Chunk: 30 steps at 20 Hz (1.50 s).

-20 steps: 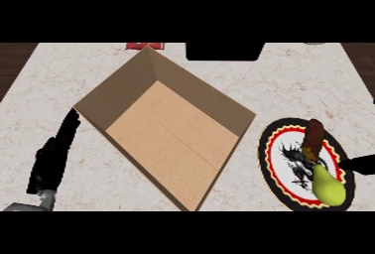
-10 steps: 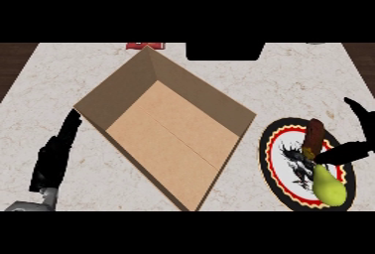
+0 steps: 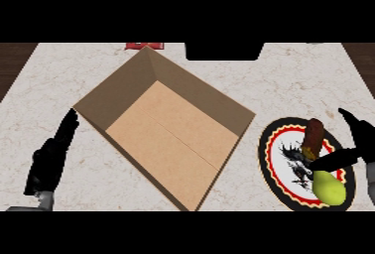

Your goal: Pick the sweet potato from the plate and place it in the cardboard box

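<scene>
The sweet potato (image 3: 314, 135), brown-red and elongated, lies on the upper right part of a round plate (image 3: 282, 163) with a black and red rim. A yellow-green fruit (image 3: 330, 188) lies on the same plate below it. My right hand (image 3: 353, 149) is at the plate's right edge, open, thumb stretched left between the sweet potato and the fruit, fingers pointing up beside the sweet potato. The open cardboard box (image 3: 172, 136) sits left of the plate, nothing inside. My left hand (image 3: 51, 154) rests open at the left, beside the box.
A red object (image 3: 144, 45) peeks out behind the box's far corner. A dark block (image 3: 223, 50) stands at the counter's back edge. The counter's dark side edges show at far left and far right.
My right hand has come in from the right edge and moved left over the plate, its thumb now reaching between the sweet potato and the fruit. The left hand stayed put.
</scene>
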Each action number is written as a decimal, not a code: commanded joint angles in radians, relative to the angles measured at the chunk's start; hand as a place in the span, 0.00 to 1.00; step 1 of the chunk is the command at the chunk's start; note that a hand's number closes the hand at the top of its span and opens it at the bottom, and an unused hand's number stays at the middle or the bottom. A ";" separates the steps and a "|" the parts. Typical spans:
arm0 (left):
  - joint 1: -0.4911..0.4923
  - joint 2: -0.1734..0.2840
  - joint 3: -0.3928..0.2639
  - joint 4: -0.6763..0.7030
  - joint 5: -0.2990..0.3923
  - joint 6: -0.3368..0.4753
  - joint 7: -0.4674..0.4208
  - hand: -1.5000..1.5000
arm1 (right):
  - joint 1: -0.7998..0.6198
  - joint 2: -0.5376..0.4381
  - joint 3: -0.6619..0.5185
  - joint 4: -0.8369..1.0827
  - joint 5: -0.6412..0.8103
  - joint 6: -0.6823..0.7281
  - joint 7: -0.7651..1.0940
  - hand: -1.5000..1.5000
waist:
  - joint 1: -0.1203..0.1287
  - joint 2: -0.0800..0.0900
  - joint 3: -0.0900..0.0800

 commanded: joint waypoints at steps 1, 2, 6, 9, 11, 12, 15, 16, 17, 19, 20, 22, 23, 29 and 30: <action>-0.026 -0.050 -0.001 0.013 -0.037 0.007 0.006 0.50 | -0.003 0.109 0.059 -0.031 0.109 -0.045 0.067 0.00 | 0.000 0.000 0.000; -0.007 -0.083 -0.011 0.065 -0.080 0.024 -0.049 0.50 | 0.004 0.052 -0.034 0.073 0.061 0.012 -0.075 0.00 | 0.000 0.001 0.000; -0.031 -0.064 0.059 0.033 -0.070 -0.040 -0.001 0.50 | 0.037 0.096 -0.064 0.025 0.109 0.023 -0.080 0.00 | -0.002 0.000 0.000; -0.045 -0.071 0.063 -0.017 -0.080 -0.063 0.069 0.50 | -0.012 0.149 -0.059 0.092 0.156 0.013 -0.084 0.00 | 0.000 0.000 0.000; -0.011 -0.087 0.085 0.010 -0.090 -0.084 0.001 0.50 | -0.008 0.164 -0.088 0.102 0.184 0.019 -0.091 0.00 | 0.000 0.000 0.000; -0.016 -0.088 0.093 0.004 -0.089 -0.071 0.013 0.50 | -0.004 0.163 -0.100 0.172 0.187 -0.014 -0.158 0.00 | 0.001 0.001 0.000; -0.002 -0.087 0.109 -0.052 -0.103 -0.111 0.052 0.50 | -0.024 0.193 -0.116 0.097 0.207 0.022 -0.092 0.00 | 0.000 0.000 0.000; -0.017 -0.109 0.127 0.056 -0.093 -0.109 -0.044 0.50 | 0.028 0.213 -0.086 0.075 0.233 0.005 -0.095 0.00 | -0.002 0.000 0.000; 0.052 -0.097 0.114 -0.078 -0.105 -0.117 0.014 0.50 | 0.010 0.186 -0.135 0.165 0.218 0.010 -0.189 0.00 | 0.002 0.000 0.000; 0.052 -0.139 0.095 -0.036 -0.150 -0.102 -0.015 0.50 | -0.027 0.218 -0.123 0.129 0.248 0.028 -0.132 0.00 | 0.001 0.000 0.000; -0.062 -0.144 0.099 0.019 -0.165 -0.080 0.051 0.50 | -0.086 0.227 -0.140 0.220 0.240 0.012 -0.148 0.00 | 0.001 0.001 0.000; -0.022 -0.129 0.138 -0.043 -0.144 -0.128 0.067 0.50 | -0.054 0.235 -0.157 0.184 0.255 0.033 -0.144 0.00 | 0.001 0.000 0.000; 0.001 -0.153 0.129 -0.009 -0.164 -0.122 0.000 0.50 | -0.017 0.238 -0.151 0.132 0.265 0.057 -0.122 0.00 | 0.000 0.000 0.000; 0.005 -0.175 0.135 -0.024 -0.189 -0.125 0.009 0.50 | -0.041 0.276 -0.147 0.294 0.318 -0.004 -0.240 0.00 | 0.002 0.001 0.000; -0.014 -0.211 0.109 0.030 -0.213 -0.106 -0.016 0.50 | -0.055 0.235 -0.177 0.270 0.300 0.051 -0.220 0.00 | 0.000 0.001 0.000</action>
